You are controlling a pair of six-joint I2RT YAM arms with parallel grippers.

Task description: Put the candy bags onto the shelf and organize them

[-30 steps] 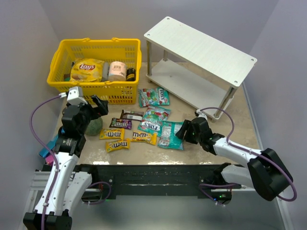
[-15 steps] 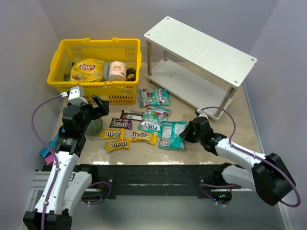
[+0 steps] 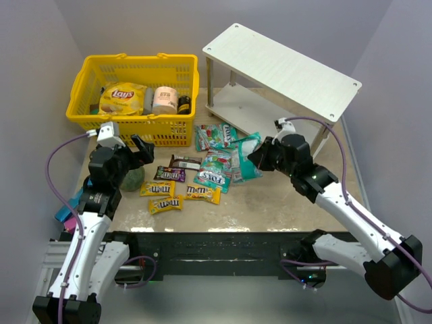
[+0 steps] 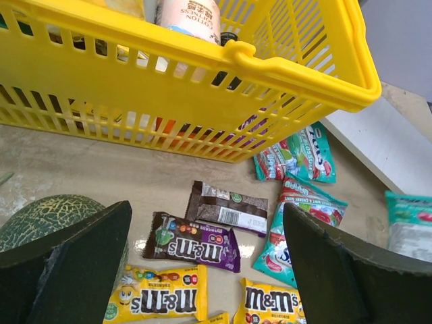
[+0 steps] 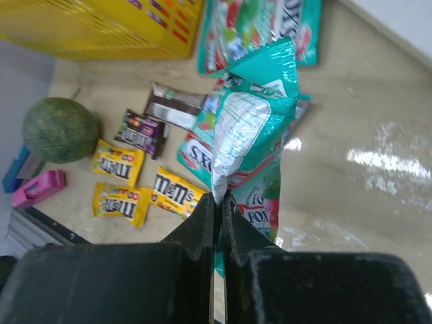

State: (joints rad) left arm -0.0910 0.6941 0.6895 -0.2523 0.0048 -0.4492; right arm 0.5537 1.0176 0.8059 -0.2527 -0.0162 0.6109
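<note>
My right gripper (image 3: 260, 156) (image 5: 219, 199) is shut on the edge of a teal-green candy bag (image 3: 244, 155) (image 5: 255, 121), which hangs off the table just in front of the white two-tier shelf (image 3: 283, 67). Two more teal bags lie flat, one near the basket (image 3: 216, 136) and the FOX'S one (image 3: 214, 171). Yellow M&M's packets (image 3: 157, 188) (image 4: 158, 297), a purple one (image 3: 169, 173) (image 4: 196, 243) and a dark brown one (image 3: 184, 162) lie left of them. My left gripper (image 3: 138, 152) (image 4: 206, 208) hovers open above those small packets, holding nothing.
A yellow basket (image 3: 88, 115) with a Lay's bag (image 3: 123, 98) and jars stands at the back left, close behind the left gripper. A green melon-like ball (image 3: 133, 179) sits beside the left arm. Pink and blue items (image 3: 65, 216) lie at the left table edge.
The right gripper shut on the teal bag that lay at the front right, then lifted it up and back toward the shelf. The left arm has not moved.
</note>
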